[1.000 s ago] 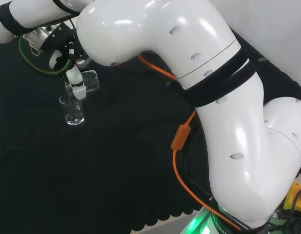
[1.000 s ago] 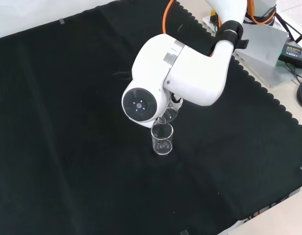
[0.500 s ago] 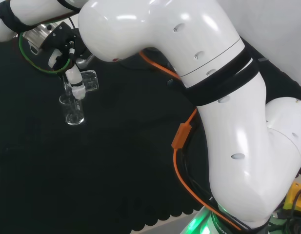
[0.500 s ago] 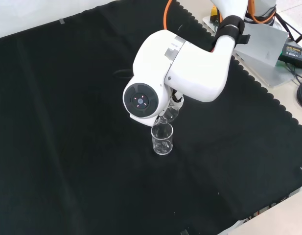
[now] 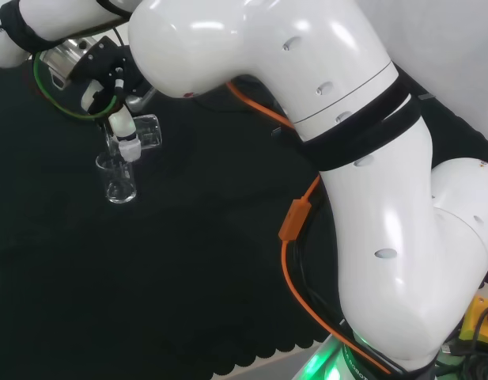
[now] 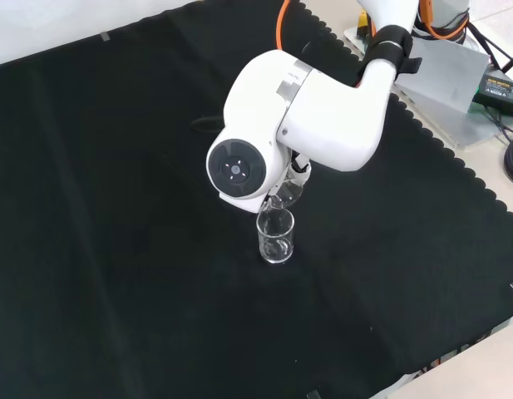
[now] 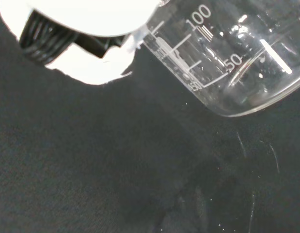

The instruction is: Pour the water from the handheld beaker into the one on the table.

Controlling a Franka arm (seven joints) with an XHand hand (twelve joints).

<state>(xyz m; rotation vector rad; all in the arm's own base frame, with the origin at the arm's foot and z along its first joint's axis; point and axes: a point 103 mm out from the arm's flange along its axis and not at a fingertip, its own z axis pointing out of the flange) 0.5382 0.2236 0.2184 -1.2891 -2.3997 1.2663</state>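
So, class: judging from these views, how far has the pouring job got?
Done: the black and white hand has the clear glass held beaker tipped on its side above the upright clear glass beaker on the black cloth. In hand: the pour. Left: setting upright again; water levels can't be made out.

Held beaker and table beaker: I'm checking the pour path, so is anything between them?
Nothing solid. In the head view the held beaker, tipped on its side in the hand, hangs directly over the table beaker; whether they touch is unclear.
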